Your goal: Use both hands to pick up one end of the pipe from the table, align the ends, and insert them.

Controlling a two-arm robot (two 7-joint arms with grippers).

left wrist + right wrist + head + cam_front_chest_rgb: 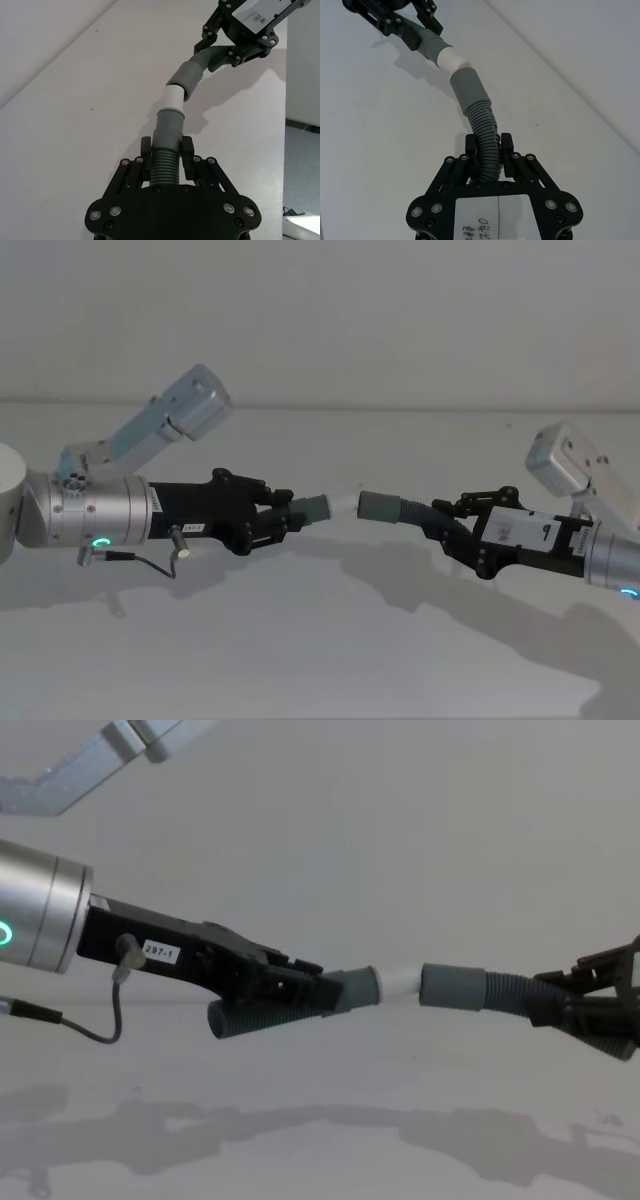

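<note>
Both black two-fingered tools are clamped on hose, both pieces held off the plain matte white-grey worktop (300, 660). Left tool (285, 519) grips the dark grey ribbed hose piece with the narrow light grey cuff and white tip (318, 508), close behind the cuff, so the tip stays stiff and steerable. Right tool (447, 522) grips the second ribbed hose piece with the wider grey collar (380, 506) further back on the ribs, which probably leaves the collar end freer to flex.

In the head view the tip points to 3 o'clock and the collar mouth to 9 o'clock, facing each other. White tip (173, 97) looks to be right at the collar mouth (184, 80); I can't tell if it's started in. The axes aren't collinear: the left wrist view shows a kink at the joint.

Room: worktop is open beneath, its far edge well behind at 12 o'clock. Nothing near the tools.
</note>
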